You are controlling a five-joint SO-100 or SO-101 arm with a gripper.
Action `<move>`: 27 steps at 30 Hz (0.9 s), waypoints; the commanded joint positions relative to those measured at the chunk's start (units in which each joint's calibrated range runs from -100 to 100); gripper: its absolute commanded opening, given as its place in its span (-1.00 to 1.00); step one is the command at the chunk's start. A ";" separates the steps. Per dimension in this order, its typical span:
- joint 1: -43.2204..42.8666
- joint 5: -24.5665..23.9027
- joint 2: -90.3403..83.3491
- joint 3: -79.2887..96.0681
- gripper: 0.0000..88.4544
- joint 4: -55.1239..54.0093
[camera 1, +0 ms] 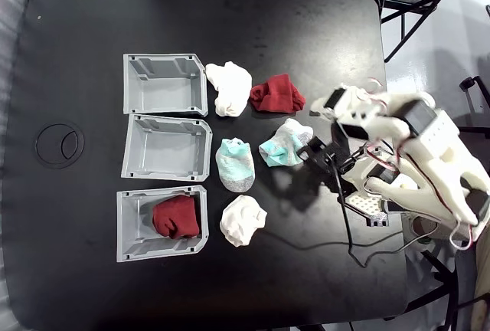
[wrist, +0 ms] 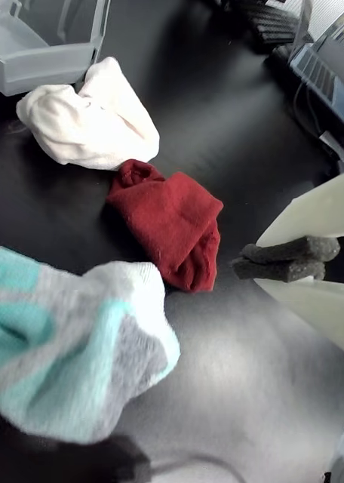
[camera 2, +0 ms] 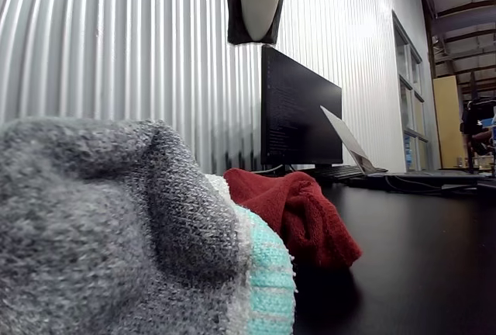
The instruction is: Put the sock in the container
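Observation:
A loose maroon sock lies bunched on the black table, right of a white sock. The wrist view has that maroon sock at centre, and the other view shows the maroon sock behind a grey-and-mint sock. My gripper hovers just right of it. Its grey foam pads touch, so the gripper is shut with nothing held. Three grey bins stand in a column at left: top container, middle, bottom. The bottom one holds a second maroon sock.
Two mint-and-grey socks lie below the loose maroon sock, the right one close to my wrist. Another white sock lies further down. A cable trails under the arm. A monitor and laptop stand past the table.

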 commanded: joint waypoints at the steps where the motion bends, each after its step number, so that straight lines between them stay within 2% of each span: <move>1: 0.11 0.12 9.73 -11.42 -0.97 0.20; 8: 0.11 0.12 21.61 -19.71 -0.97 0.46; 27: 4.76 0.12 37.67 -33.42 -0.97 0.03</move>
